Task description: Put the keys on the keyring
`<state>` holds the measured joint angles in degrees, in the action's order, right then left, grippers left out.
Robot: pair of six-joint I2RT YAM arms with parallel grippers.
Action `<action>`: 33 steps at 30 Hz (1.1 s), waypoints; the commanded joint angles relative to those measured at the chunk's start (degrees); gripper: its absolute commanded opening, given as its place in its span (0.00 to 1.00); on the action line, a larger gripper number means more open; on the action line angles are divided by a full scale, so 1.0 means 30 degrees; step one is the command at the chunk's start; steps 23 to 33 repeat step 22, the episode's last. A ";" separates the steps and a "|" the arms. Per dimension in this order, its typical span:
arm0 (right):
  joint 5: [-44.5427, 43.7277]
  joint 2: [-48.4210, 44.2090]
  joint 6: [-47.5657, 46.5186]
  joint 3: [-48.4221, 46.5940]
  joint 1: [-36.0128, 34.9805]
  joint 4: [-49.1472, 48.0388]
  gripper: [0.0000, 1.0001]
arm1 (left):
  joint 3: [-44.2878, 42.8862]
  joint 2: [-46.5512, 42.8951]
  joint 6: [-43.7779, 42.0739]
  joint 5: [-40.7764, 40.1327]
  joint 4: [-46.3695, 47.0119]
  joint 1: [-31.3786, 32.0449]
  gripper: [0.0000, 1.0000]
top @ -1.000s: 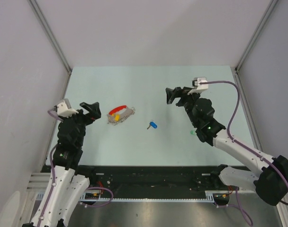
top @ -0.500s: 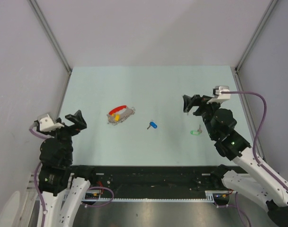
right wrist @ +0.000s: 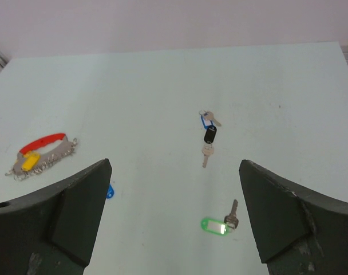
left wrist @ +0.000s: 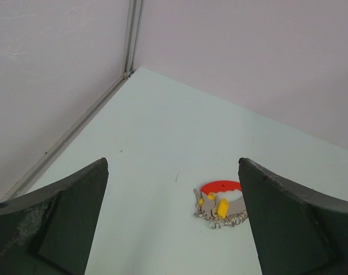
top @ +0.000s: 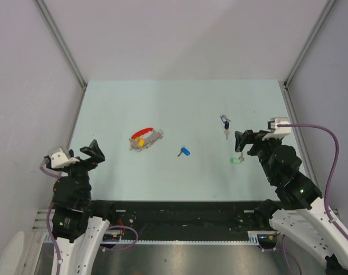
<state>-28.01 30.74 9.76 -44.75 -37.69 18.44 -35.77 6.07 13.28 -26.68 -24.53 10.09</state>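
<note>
- Near right: green key (top: pixel 236 160) lies just near-left of right gripper (top: pixel 241 144), jaws wide, empty.
- Its shank points far-right.
- Left of centre: keyring (top: pixel 146 139), far-right of left gripper (top: pixel 95 153), wide, empty too.
- For green key, right gripper is nearer; blue key (top: pixel 185 152) lies between the 2 grippers.

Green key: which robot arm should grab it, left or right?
Right, probably. The green key lies close beside the right gripper, which is open and empty. The left gripper sits far across the table, nearer the keyring.
</note>
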 commanded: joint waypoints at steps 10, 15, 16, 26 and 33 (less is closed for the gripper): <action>0.1426 -0.0550 -0.0294 0.0152 0.0406 0.1003 1.00 | 0.0292 0.0322 -0.0940 -0.1215 0.0590 -0.0637 1.00; 0.1807 -0.0726 -0.0148 0.0269 0.0611 0.0886 1.00 | 0.0292 0.0614 -0.0940 -0.1186 0.0620 -0.0725 1.00; 0.1923 -0.0726 -0.0148 0.0240 0.0698 0.0857 1.00 | 0.0292 0.0615 -0.0940 -0.1186 0.0591 -0.0755 1.00; 0.2421 -0.0784 -0.0002 0.0328 0.0991 0.0652 1.00 | 0.0292 0.0644 -0.0911 -0.1245 0.0561 -0.0813 1.00; 0.2421 -0.0784 -0.0002 0.0328 0.0991 0.0652 1.00 | 0.0292 0.0644 -0.0911 -0.1245 0.0561 -0.0813 1.00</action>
